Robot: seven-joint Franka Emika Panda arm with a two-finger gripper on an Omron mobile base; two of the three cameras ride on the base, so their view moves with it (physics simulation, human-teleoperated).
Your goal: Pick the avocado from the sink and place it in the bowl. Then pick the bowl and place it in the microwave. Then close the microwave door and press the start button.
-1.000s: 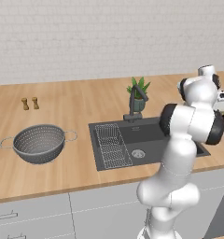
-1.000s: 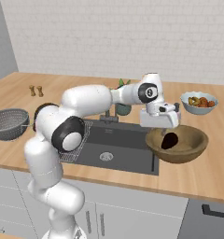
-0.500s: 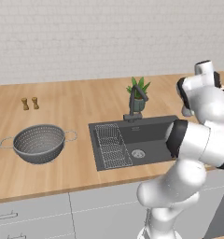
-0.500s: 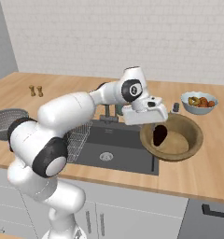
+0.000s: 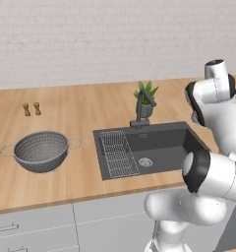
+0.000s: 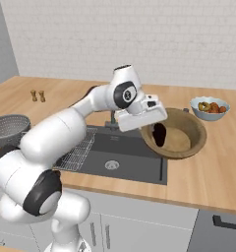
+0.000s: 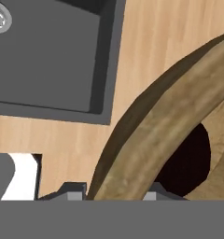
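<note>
My gripper [image 6: 150, 124] is shut on the left rim of the light-brown wooden bowl [image 6: 185, 138], which hangs tilted above the counter just right of the sink [image 6: 115, 153]. The dark avocado [image 6: 159, 134] lies inside the bowl against its left wall. In the hand view the bowl's rim [image 7: 170, 121] runs up between the fingertips [image 7: 73, 194] of my gripper [image 7: 111, 196], and the avocado [image 7: 191, 161] shows as a dark mass behind it. The sink [image 7: 48, 56] lies at upper left there, and the basin [image 5: 157, 147] sits mid-counter in the left base view. The microwave and its door are out of view.
A steel colander [image 5: 40, 151] rests on the counter left of the sink. A wire rack [image 5: 119, 153] lies in the basin's left part, with the faucet [image 5: 139, 110] and a potted plant [image 5: 147, 98] behind. A pale fruit bowl [image 6: 210, 107] stands at the back right.
The arm has swung and refolded while keeping its grip. The bowl has risen a little and tipped, its open face turned more toward the right base camera.
</note>
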